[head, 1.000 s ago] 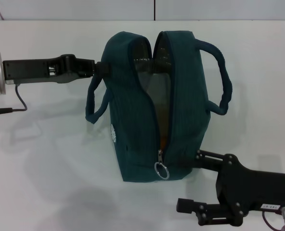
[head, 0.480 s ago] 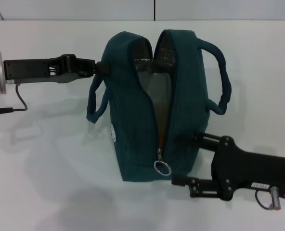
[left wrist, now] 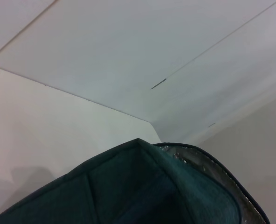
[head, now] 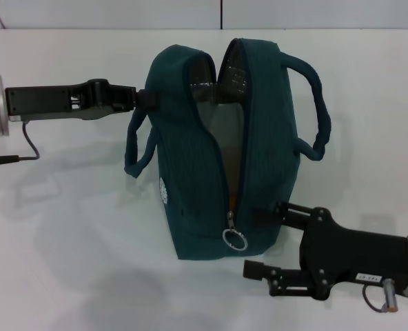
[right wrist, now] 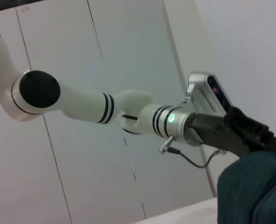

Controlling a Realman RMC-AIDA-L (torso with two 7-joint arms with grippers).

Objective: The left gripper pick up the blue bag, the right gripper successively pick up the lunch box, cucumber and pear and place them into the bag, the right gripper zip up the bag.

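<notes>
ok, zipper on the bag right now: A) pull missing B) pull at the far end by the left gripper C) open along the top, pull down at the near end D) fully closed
C: the blue bag gapes open showing foil lining, and the ring pull hangs at its near lower end, beside the open right gripper.

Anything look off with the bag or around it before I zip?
Nothing stands out. The dark teal-blue fabric bag stands upright on the white table, zipper mostly open, metal ring pull near the bottom. Left gripper holds its edge; right gripper is open nearby.
</notes>
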